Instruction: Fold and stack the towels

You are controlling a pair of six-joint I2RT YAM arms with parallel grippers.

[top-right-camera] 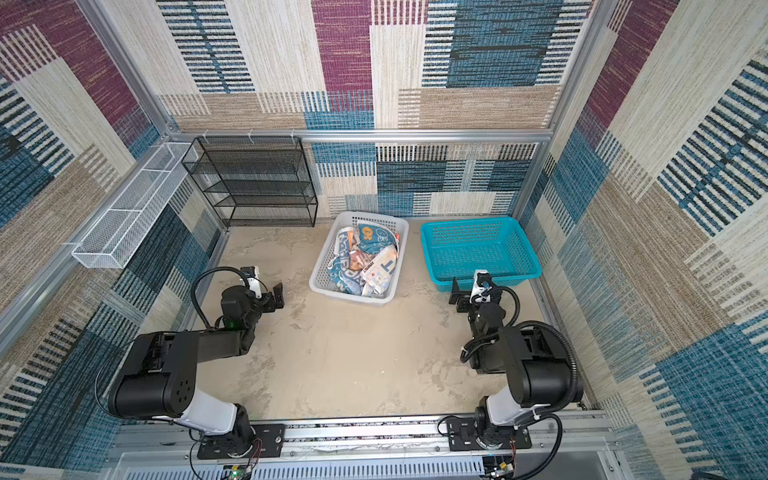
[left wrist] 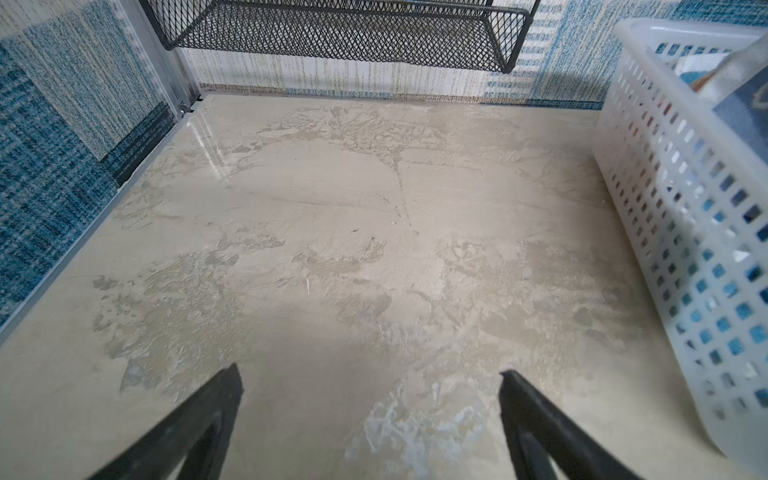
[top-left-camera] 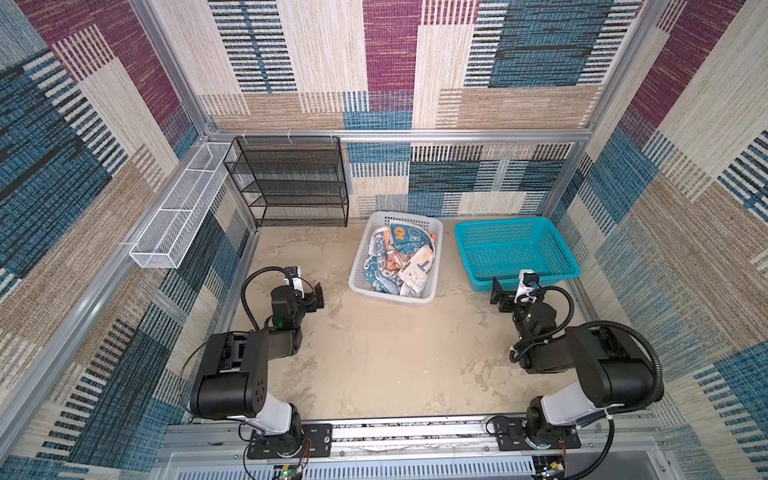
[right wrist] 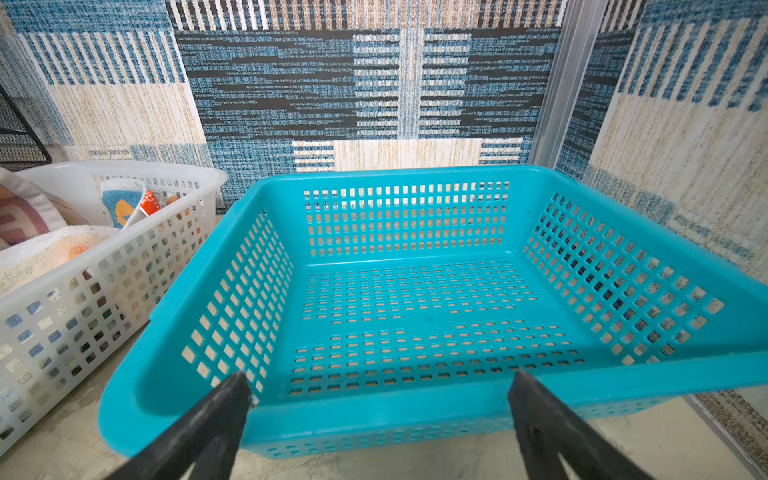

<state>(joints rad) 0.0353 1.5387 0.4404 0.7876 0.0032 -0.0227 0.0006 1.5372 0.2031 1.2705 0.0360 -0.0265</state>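
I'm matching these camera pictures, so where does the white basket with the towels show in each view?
In a top view: white basket at rear centre, beside the teal basket.
In a top view: same spot.
Left wrist: its perforated wall, at the edge.
Right wrist: beside the teal basket.
Shared landmark: black mesh shelf.

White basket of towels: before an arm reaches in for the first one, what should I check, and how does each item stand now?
1. Left gripper open, holding nothing: ok.
2. Right gripper open, holding nothing: ok.
3. Towels heaped in the white basket, reachable from above: ok.
4. Teal basket empty: ok.
5. Table between the arms bare for folding: ok.
6. Number of towels in the heap: cannot tell.
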